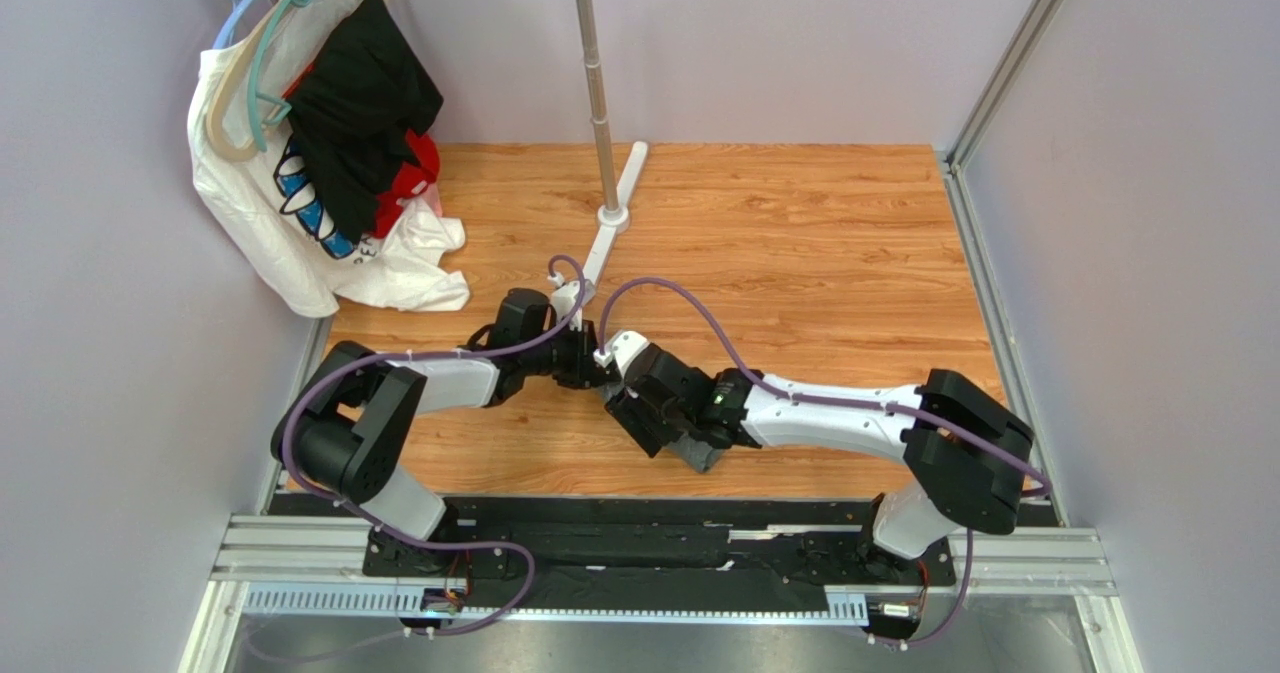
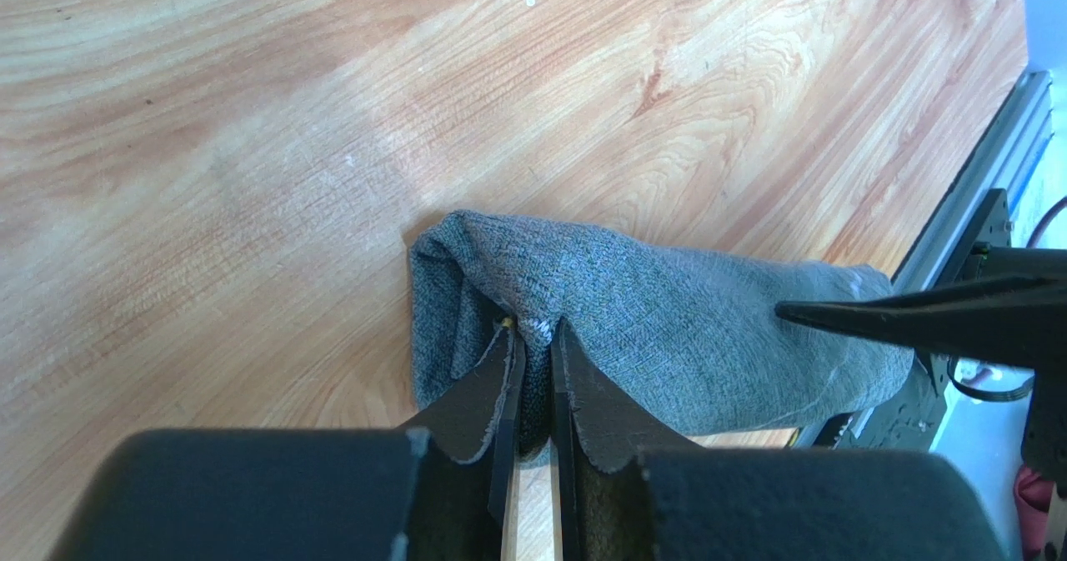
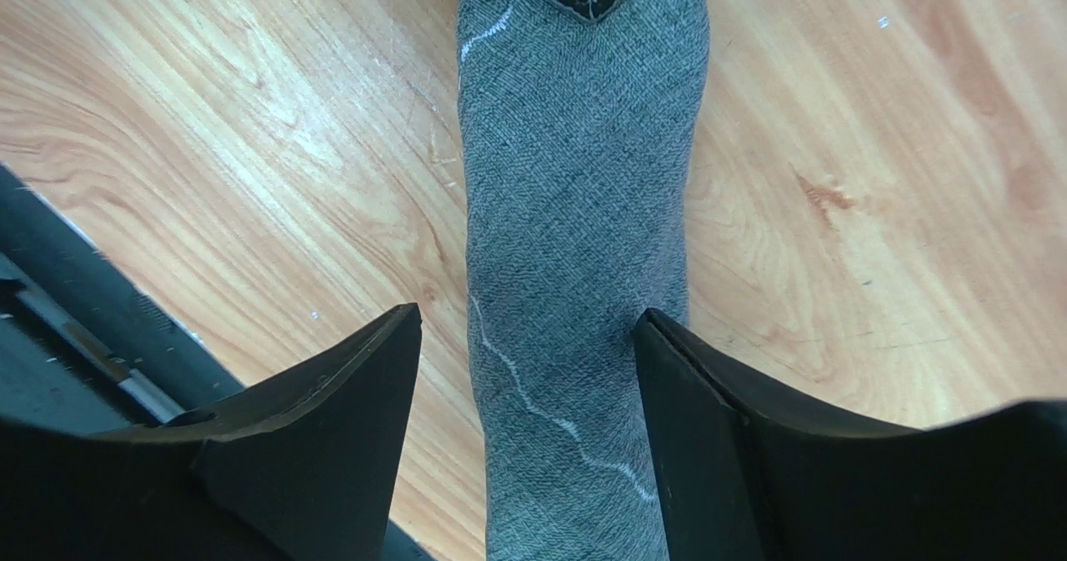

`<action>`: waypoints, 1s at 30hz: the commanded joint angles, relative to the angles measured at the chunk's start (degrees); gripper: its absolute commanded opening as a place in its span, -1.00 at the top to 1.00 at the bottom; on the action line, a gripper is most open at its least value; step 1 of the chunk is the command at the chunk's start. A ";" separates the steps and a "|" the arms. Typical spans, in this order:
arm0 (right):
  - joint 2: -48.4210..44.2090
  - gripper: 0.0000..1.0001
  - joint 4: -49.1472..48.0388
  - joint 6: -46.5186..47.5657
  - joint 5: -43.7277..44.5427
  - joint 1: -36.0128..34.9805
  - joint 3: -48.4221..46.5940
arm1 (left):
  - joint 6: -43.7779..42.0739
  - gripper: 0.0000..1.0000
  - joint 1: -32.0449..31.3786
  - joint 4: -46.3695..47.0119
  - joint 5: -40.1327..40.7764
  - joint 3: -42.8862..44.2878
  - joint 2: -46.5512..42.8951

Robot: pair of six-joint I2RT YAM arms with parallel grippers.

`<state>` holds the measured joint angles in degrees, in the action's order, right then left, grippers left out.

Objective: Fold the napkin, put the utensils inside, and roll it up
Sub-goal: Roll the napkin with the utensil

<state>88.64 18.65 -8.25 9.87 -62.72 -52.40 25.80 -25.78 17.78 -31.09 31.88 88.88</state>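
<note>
So here's where we're at: the napkin (image 3: pixel 576 211) is bunched into a long grey roll lying on the wooden table (image 1: pixel 812 238). In the top view it sits a bit toward 6 o'clock from the middle, right where the two arms meet. We can see its pale stitched line wandering down the cloth in the right wrist view.

The left gripper (image 2: pixel 532 336) has its fingers pressed nearly together, pinching one end of the napkin. In its own wrist view a fold of cloth is squeezed between the tips, and the rest of the roll runs off toward 3 o'clock.

The right gripper (image 3: pixel 526 324) sits over the roll with its fingers spread wide, one on each side. The finger at 4 o'clock looks to be right against the cloth's edge. The one at 8 o'clock has a strip of bare wood between it and the napkin, so it's not clamping anything.

Elsewhere in the top view we've got white, black and red clothes (image 1: pixel 323 148) on hangers at 10 o'clock. There's also a metal pole (image 1: pixel 597 88) on a white base at 12 o'clock.
</note>
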 commanded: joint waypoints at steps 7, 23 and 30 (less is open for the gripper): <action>3.29 -0.36 -6.00 4.21 15.89 -5.13 0.46 | -0.93 0.83 0.20 -2.93 -0.81 2.05 1.47; 9.53 0.33 -3.36 -1.32 9.83 -3.29 1.33 | -0.14 0.45 0.20 -4.42 -1.08 3.28 -0.63; 5.14 0.42 -4.41 -6.07 -0.10 2.94 4.32 | 1.88 -0.35 0.29 -8.55 4.36 1.70 -10.20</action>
<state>95.46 14.46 -9.54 16.75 -63.79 -50.89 26.57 -25.74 10.94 -29.87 33.93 85.52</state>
